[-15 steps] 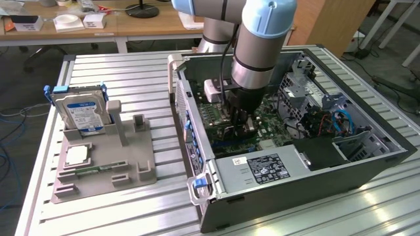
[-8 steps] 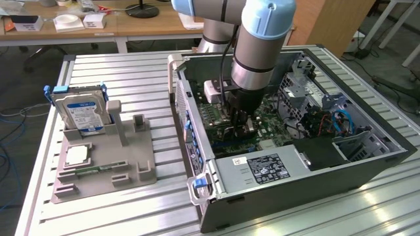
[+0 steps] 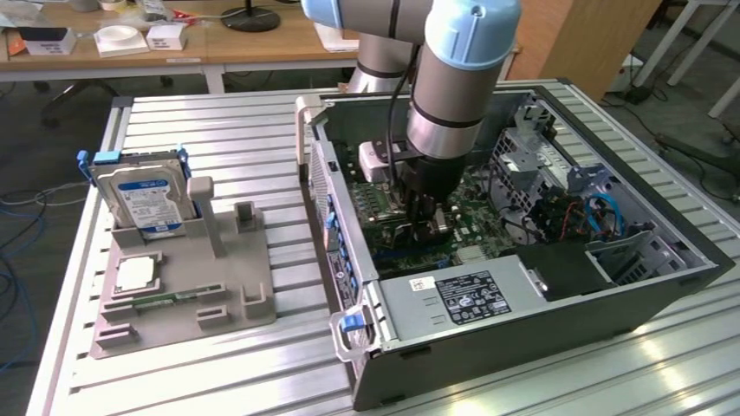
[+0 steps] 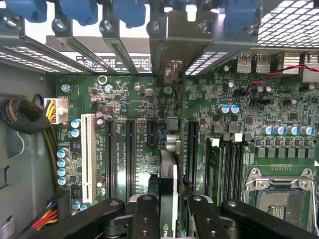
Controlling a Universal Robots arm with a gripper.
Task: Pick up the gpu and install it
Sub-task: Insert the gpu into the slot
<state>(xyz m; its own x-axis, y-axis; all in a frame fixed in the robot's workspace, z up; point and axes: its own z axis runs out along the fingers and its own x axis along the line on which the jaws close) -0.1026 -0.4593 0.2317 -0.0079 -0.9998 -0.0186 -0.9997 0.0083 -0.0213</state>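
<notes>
One arm is working here, and in the exterior view its grey and pale-blue column is reaching down into the open black computer case (image 3: pixel 647 286), with the gripper (image 3: pixel 425 227) hanging low over the green motherboard (image 3: pixel 486 227). Between the fingers a thin dark card edge seems to be showing, though this view is not making that plain. Well apart from the fingers, toward the exterior view's left, the silver hard drive with its blue-white label (image 3: pixel 145 201) is standing in the grey plastic parts holder (image 3: pixel 237 299) on the slatted aluminium table (image 3: pixel 208 139).

In the wrist view the two black fingers (image 4: pixel 145 216) of the gripper (image 4: pixel 168 209) are clenching the thin flat dark green gpu (image 4: pixel 168 174) edge-on between them. Its long axis is running straight out ahead of the fingertips, toward the silvery metal bracket (image 4: pixel 172 47) at the case's rear wall. The card is lying parallel to the long black expansion slots (image 4: pixel 130 159), which are sitting just beside the fingers on one side, with the black memory slots (image 4: pixel 232 167) on the other. Whether its lower edge is already touching a slot I cannot tell.
</notes>
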